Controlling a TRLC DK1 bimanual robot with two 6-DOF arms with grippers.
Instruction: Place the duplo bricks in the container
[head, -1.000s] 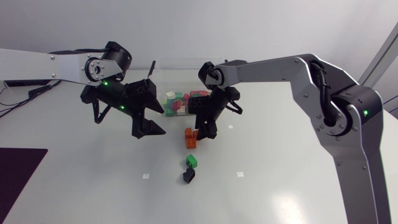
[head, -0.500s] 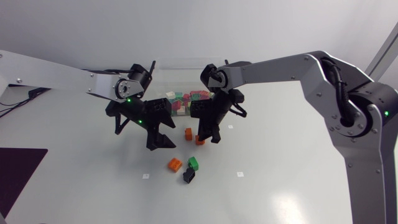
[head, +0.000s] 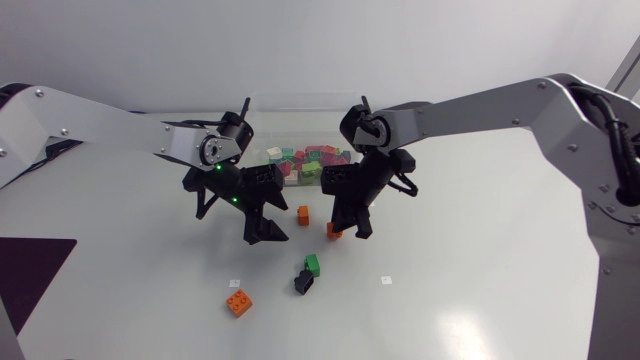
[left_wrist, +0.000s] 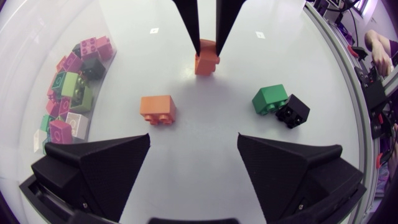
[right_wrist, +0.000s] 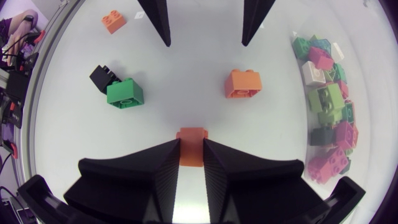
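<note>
My right gripper (head: 348, 231) is shut on an orange brick (right_wrist: 192, 138), held low over the table in front of the clear container (head: 262, 104). My left gripper (head: 268, 238) hangs open just to its left. A second orange brick (left_wrist: 157, 109) lies on the table ahead of the open left fingers (left_wrist: 99, 165), between the two grippers. A green brick (head: 312, 264) and a black brick (head: 303, 282) sit together nearer the front. A third orange brick (head: 238, 302) lies alone at the front left. The container holds several pink, green and white bricks (right_wrist: 326, 106).
Small white markers (head: 386, 280) dot the tabletop. A dark mat (head: 25, 270) lies at the table's left front. Both arms crowd the space in front of the container.
My right gripper has shut on an orange brick. The orange pile came apart and one orange brick slid to the front left. My left arm moved in toward the middle.
</note>
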